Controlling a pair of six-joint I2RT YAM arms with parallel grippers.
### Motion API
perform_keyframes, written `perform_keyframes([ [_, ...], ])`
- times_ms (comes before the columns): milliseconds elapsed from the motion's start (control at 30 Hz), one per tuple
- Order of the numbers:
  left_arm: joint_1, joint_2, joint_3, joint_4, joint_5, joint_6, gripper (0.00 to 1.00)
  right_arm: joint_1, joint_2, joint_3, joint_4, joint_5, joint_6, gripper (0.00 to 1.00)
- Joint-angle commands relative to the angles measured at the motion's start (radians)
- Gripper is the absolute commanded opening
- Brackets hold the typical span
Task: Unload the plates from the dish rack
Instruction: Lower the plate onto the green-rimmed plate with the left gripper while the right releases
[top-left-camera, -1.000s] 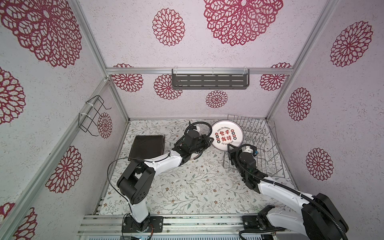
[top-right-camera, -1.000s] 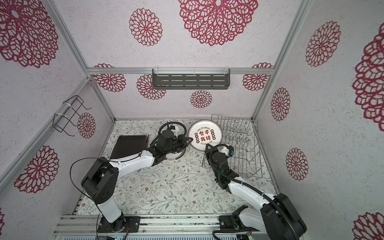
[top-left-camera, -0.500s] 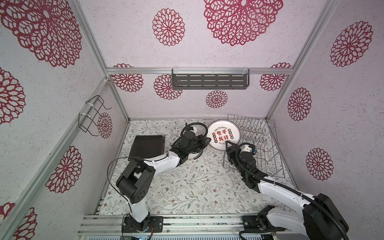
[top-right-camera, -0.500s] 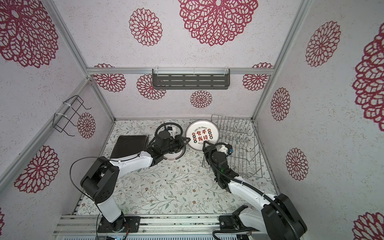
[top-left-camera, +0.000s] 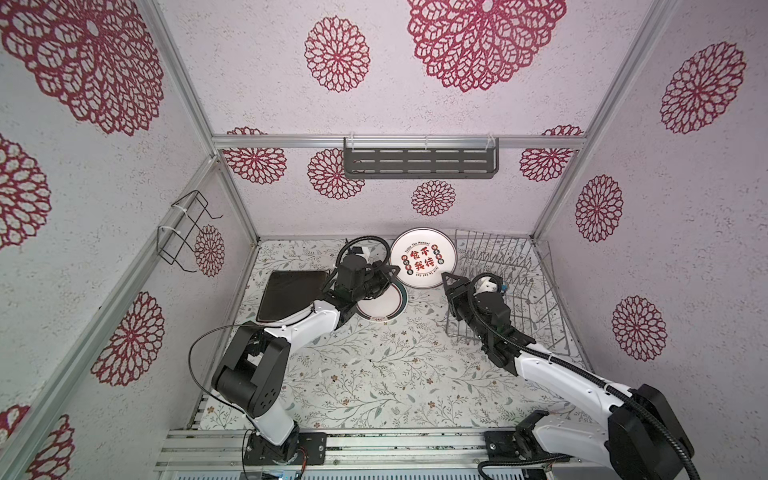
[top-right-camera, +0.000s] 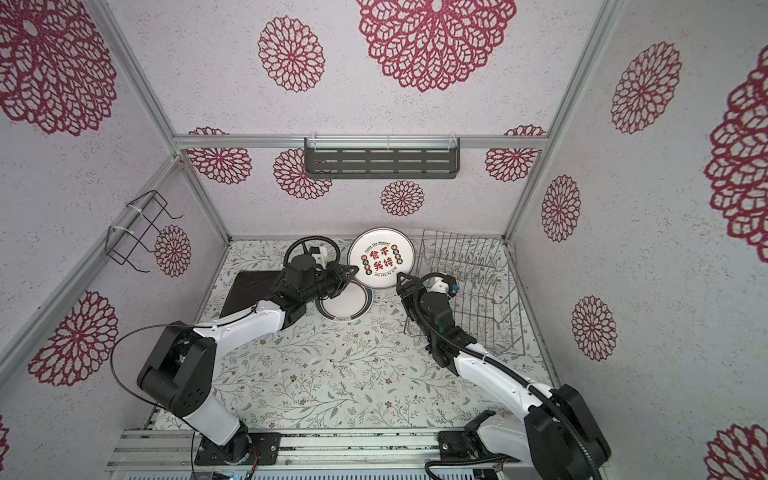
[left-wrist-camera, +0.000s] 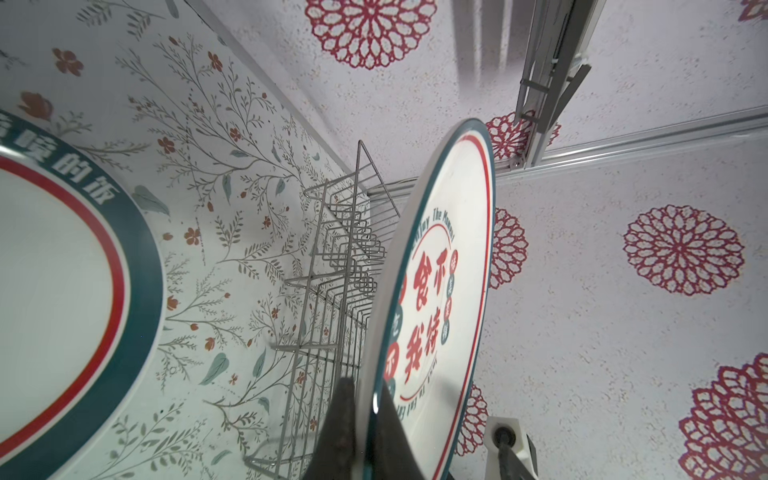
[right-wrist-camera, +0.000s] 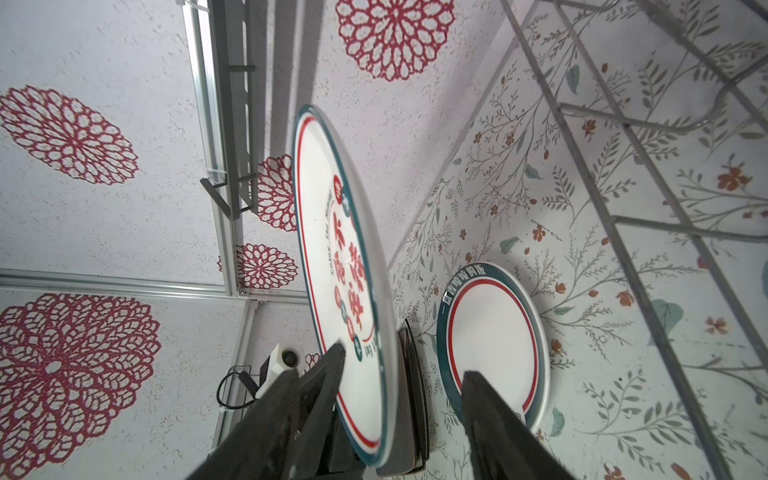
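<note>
Two end effectors: my left end effector (top-left-camera: 392, 272) is clamped on the rim of one round plate with red characters (top-left-camera: 423, 258), holding it on edge just beside the one dish rack (top-left-camera: 519, 299). My right end effector (top-left-camera: 451, 279) has its jaws apart, one either side of that plate's rim. I count three plates: the held one, one teal-rimmed round plate (top-left-camera: 384, 309) flat on the table (top-left-camera: 374, 374), and one black square plate (top-left-camera: 291, 295) flat near it. All three are outside the rack.

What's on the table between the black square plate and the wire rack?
A round teal-rimmed plate lies flat there, shown in both top views.
</note>
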Motion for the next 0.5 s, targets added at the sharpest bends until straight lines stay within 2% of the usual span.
perform_keyframes([
  [0, 0.040, -0.060, -0.001, -0.009, 0.036, 0.042, 0.00, 0.001, 0.000, 0.036, -0.010, -0.036, -0.043, 0.65],
  [467, 0.202, -0.053, 0.046, -0.373, 0.116, 0.302, 0.00, -0.001, 0.002, 0.102, -0.171, -0.132, -0.205, 0.67],
])
